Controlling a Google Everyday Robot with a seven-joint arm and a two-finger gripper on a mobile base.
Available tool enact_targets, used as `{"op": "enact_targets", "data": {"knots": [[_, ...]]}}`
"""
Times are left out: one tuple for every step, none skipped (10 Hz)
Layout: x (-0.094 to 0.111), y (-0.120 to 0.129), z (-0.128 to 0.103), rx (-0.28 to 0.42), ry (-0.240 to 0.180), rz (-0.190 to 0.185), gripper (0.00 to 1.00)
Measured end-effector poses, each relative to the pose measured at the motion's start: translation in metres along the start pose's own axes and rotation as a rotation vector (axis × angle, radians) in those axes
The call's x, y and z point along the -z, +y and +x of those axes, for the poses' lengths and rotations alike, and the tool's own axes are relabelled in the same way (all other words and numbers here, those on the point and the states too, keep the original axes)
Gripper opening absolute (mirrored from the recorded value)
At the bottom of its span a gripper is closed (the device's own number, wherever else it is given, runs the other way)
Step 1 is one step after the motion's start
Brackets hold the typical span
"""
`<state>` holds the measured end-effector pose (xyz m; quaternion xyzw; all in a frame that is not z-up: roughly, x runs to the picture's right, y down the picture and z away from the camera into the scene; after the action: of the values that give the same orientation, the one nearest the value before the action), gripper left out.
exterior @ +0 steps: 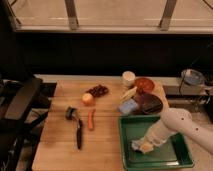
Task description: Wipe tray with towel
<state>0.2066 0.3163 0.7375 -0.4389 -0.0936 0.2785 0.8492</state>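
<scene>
A green tray sits at the front right of the wooden table. A light-coloured towel lies on the tray floor near its left side. My white arm comes in from the right, and my gripper is pressed down onto the towel inside the tray.
On the table lie a black-handled peeler, a carrot, an onion, dark grapes, a white cup, a red bowl, a dark bowl and a blue sponge. A chair stands at the left.
</scene>
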Motion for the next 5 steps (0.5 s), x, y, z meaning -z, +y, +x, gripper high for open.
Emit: {"op": "enact_targets", "data": {"knots": [[0.001,-0.001,0.009,-0.016,0.008,0.0,0.0],[0.006,-0.007,0.023,-0.043,0.018,0.002,0.0],[0.014,-0.016,0.042,-0.074,0.026,0.013,0.0],[0.023,-0.026,0.058,-0.103,0.032,0.028,0.0],[0.034,-0.042,0.069,-0.132,0.037,0.049,0.0]]}}
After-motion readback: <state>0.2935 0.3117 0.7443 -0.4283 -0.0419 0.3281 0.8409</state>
